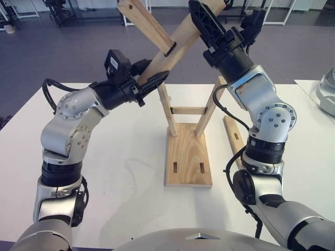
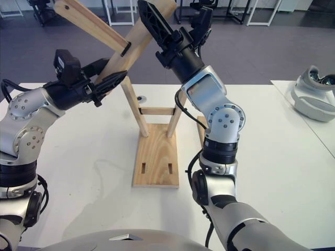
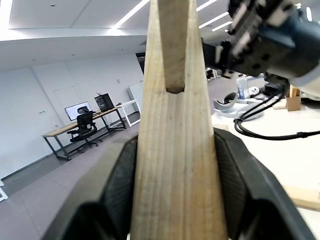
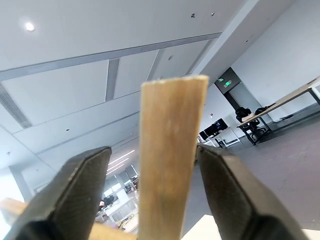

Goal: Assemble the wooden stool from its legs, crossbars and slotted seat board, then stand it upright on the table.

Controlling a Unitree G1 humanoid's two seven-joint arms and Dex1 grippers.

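Wooden leg (image 1: 180, 39) sits clamped in both jaws — left gripper (image 1: 154, 76) at its lower end, right gripper (image 1: 199, 23) near its top. 1 crossbar (image 1: 144, 23) juts from its slot. Below both jaws, the seat board (image 1: 188, 157) carries 2 upright legs (image 1: 166, 110).

White-grey headset (image 2: 309, 94) lies on neighbouring table (image 2: 320, 137), at right. Grey floor (image 1: 63, 57) beyond. Left wrist view: long desk (image 3: 107, 115) by far wall, monitor (image 3: 75, 110) on it, black office chair (image 3: 84, 131) just in front; light strips (image 3: 132, 17) in ceiling. Right wrist view: round ceiling lamp (image 4: 29, 26), dark wall sign (image 4: 227, 81) with green marks.
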